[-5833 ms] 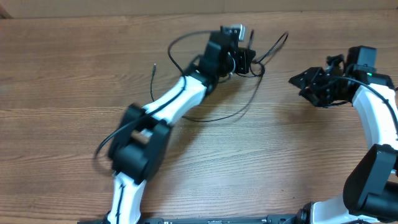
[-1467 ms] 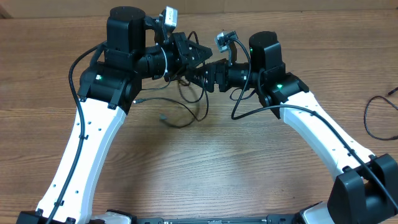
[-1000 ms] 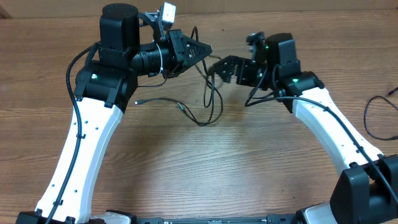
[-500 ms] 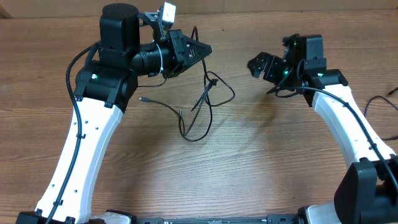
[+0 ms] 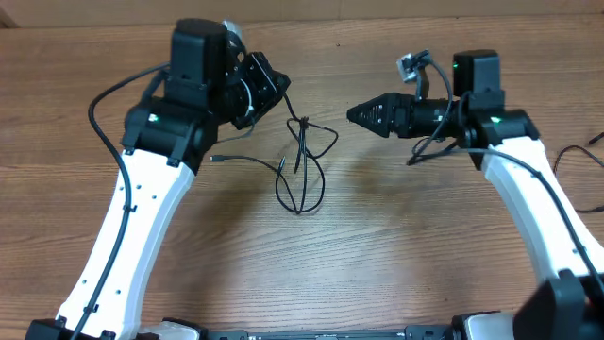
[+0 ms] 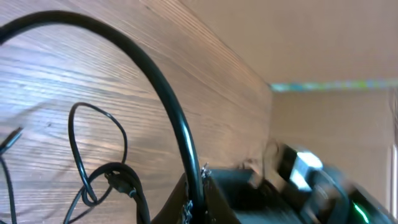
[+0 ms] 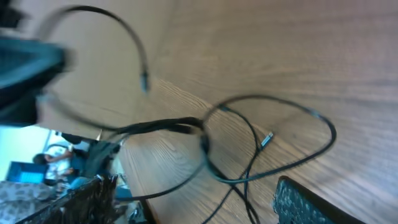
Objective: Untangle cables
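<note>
The cables (image 5: 302, 162) hang as a loose black tangle of loops above the wooden table between the two arms, with one strand ending in a small plug (image 5: 215, 159) to the left. My left gripper (image 5: 272, 87) is above and left of the tangle. In the left wrist view its jaws (image 6: 196, 190) are shut on a black cable strand that arcs up and away, and more loops (image 6: 93, 168) hang below in the air. My right gripper (image 5: 363, 115) points left at the tangle from the right. In the right wrist view its fingers (image 7: 194, 182) are wide apart, with cable loops (image 7: 205, 140) ahead of them.
Another thin black cable (image 5: 564, 165) lies apart at the far right edge of the wooden table (image 5: 396, 246). The thicker black wires on the two white arms run along them. A pale wall edge borders the table at the back.
My right gripper has swung round to point left toward the tangle. My left gripper has turned and risen higher. The tangle has drawn together and shifted slightly left.
</note>
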{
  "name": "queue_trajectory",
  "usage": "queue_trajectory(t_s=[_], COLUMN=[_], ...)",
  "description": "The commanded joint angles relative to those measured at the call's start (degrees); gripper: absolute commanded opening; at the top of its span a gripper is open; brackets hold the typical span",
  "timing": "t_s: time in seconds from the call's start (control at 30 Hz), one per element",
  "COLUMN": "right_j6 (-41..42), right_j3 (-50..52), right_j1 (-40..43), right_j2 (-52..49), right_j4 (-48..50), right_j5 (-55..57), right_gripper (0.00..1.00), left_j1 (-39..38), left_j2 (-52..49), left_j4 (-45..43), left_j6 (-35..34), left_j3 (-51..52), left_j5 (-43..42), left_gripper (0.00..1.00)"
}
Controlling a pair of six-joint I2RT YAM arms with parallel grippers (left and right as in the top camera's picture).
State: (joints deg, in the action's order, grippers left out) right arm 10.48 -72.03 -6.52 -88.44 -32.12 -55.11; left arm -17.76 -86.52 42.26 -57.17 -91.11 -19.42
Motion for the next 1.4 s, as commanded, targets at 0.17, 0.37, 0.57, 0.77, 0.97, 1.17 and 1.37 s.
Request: queue_trajectory(t_s=[0.17,0.37,0.57,0.77,0.97,1.17,1.37], right_j6=[-3.43,-3.48,-1.03,-0.02,2.73,3.65,4.48], right_j3=[-0.46,-0.46,-0.46,-0.46,-0.39,-0.39,-0.39], right_j1=[-2.34,-10.23,-17.68,-21.55,-26.29,-26.32,-26.29], right_j2=[7.82,7.87,7.87,7.87,6.56,3.45,1.53], right_j4=[-4.68,-9.29,-11.37,-11.89,-11.69,-7.85,-3.17], right_j5=[-4.52,-2.49,2.8,7.45,33.79,38.99,47.3], right_gripper=[0.74,0.73,0.72,0.72,0.76,0.8,0.8], left_j1=[-6.19,-7.78,-7.69,-7.67,-7.67,-7.67,-7.65], left_j2=[-0.26,-0.37,-0.37,-0.37,-0.35,-0.35,-0.35], left_j4=[2.14,5.22,8.94,9.38,9.38,9.75,10.6], left_j6=[-13.92,-25.44,-32.89,-33.57,-35.69,-35.67,-34.95], left_j3=[-0.42,-0.42,-0.42,-0.42,-0.42,-0.42,-0.42], left_j5=[21.16,27.8,31.78,32.48,28.63,23.15,19.69], left_gripper=[0.04,0.04,0.04,0.04,0.04,0.04,0.04])
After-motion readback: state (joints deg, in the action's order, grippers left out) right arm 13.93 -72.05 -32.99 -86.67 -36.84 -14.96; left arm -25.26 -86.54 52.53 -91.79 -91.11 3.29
